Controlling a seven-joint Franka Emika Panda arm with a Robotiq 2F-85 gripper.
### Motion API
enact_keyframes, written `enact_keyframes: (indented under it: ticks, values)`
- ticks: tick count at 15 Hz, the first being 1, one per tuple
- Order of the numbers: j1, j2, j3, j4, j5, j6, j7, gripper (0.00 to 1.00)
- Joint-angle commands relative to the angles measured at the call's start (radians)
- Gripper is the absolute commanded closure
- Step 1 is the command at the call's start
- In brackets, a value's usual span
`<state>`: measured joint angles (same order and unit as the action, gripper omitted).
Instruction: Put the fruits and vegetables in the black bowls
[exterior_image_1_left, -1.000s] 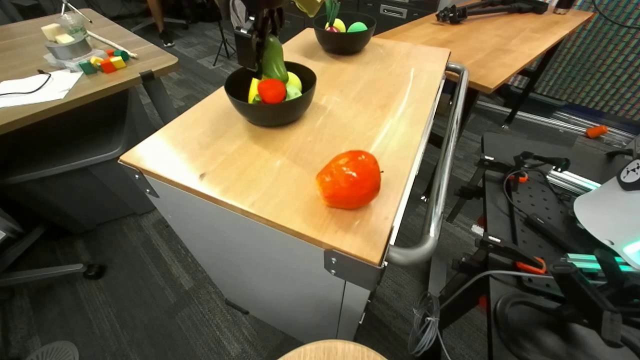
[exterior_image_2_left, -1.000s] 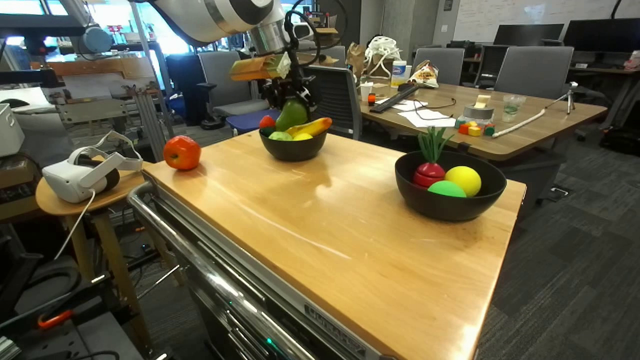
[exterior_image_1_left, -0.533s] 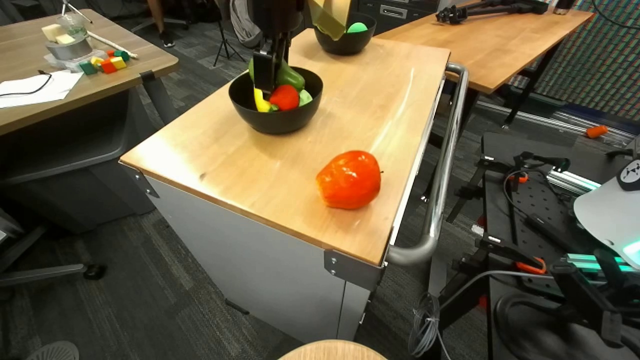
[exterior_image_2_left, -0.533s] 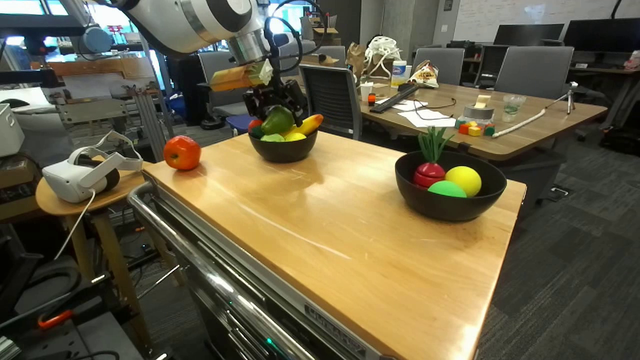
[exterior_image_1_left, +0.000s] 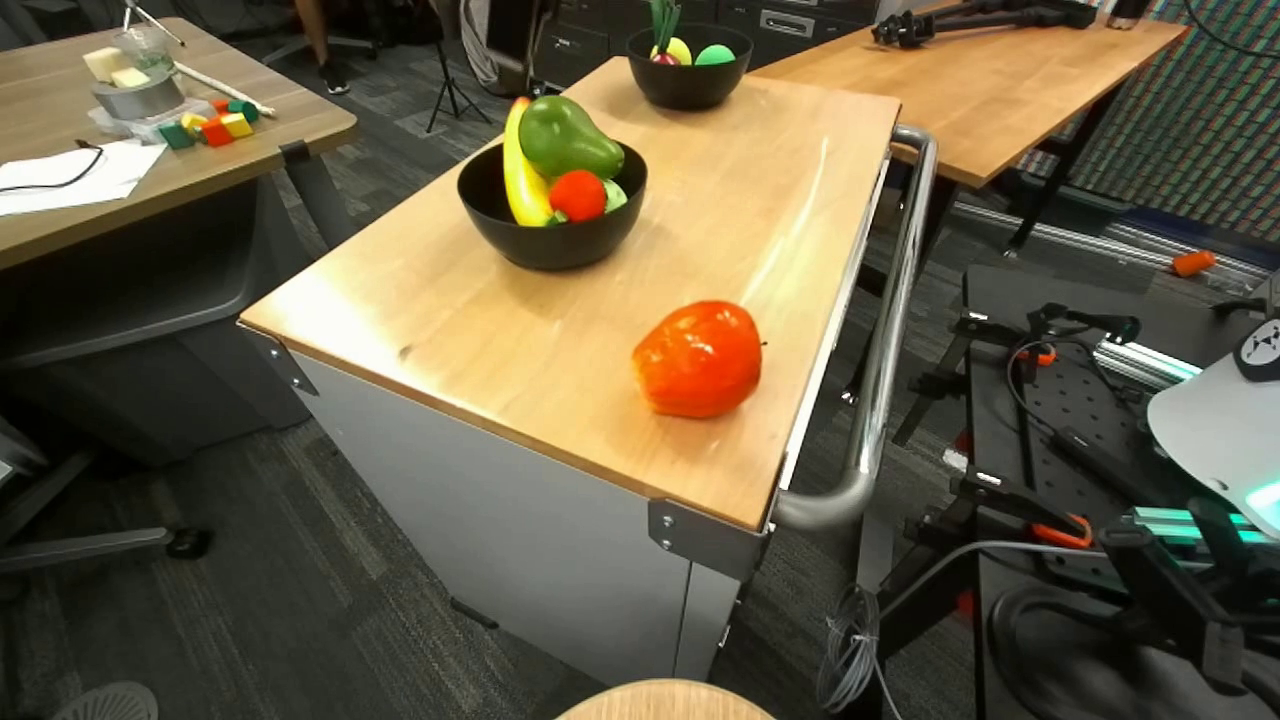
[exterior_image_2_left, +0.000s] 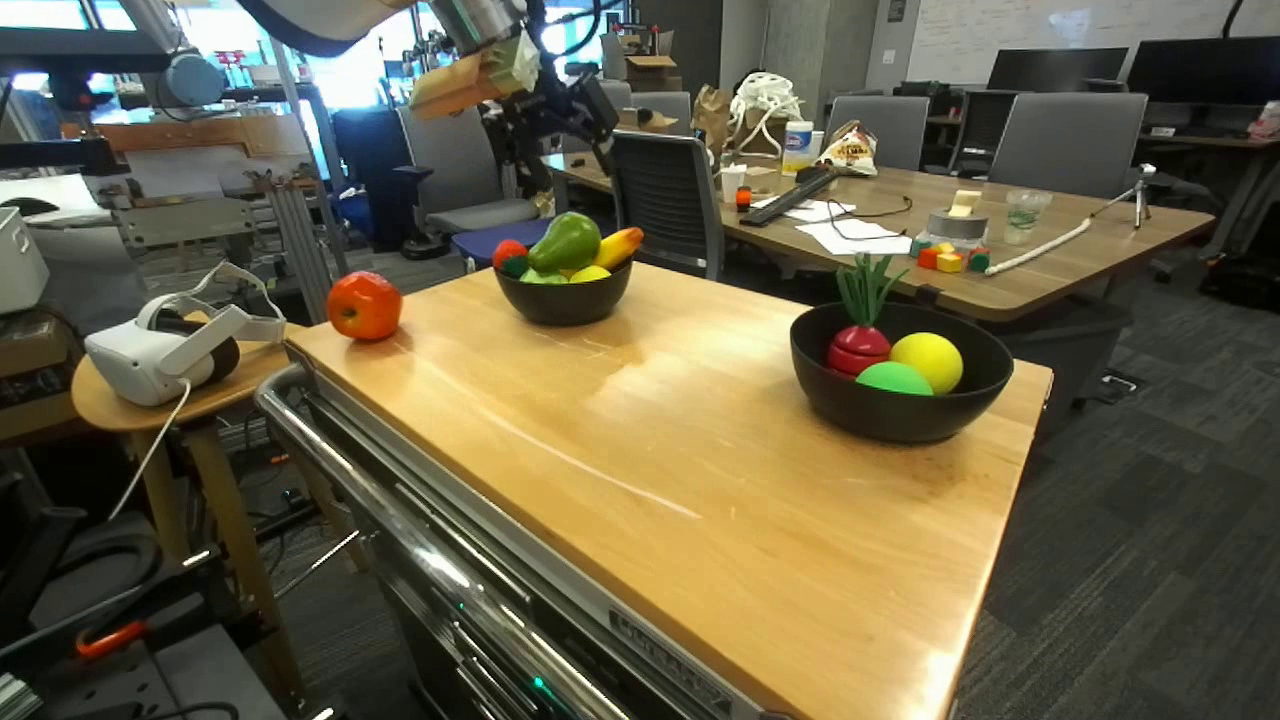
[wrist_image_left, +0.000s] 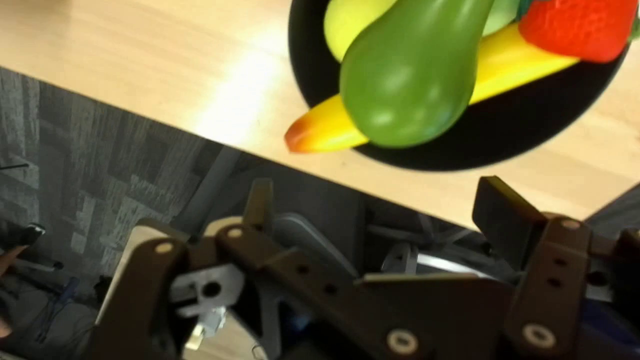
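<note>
Black jointed gripper (wrist_image_left: 375, 197) has risen clear of the glossy green pear-shaped fruit (wrist_image_left: 410, 90).
Its 2 fingers (wrist_image_left: 505, 220) stand wide apart; the fruit lies in a round black bowl (wrist_image_left: 535, 120).

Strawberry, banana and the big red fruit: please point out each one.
Strawberry (wrist_image_left: 577, 31): wrist view, its dimpled side.
Banana (exterior_image_1_left: 524, 182): an exterior view, its middle.
Big red fruit (exterior_image_2_left: 364, 306): an exterior view, its side.

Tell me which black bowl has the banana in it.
The bowl nearer the loose red fruit: its banana lies partly under a green pear-shaped piece. The other bowl, holding the leafy red piece, shows no banana.
</note>
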<state>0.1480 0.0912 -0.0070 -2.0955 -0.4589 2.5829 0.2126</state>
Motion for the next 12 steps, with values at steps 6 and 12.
enact_keyframes:
  ticks: [6, 12]
  values:
    - [-0.035, -0.37, 0.001, -0.373, 0.479, 0.195, -0.122, 0.0]
    - [0.05, -0.352, -0.023, -0.446, 0.664, 0.163, -0.213, 0.0]
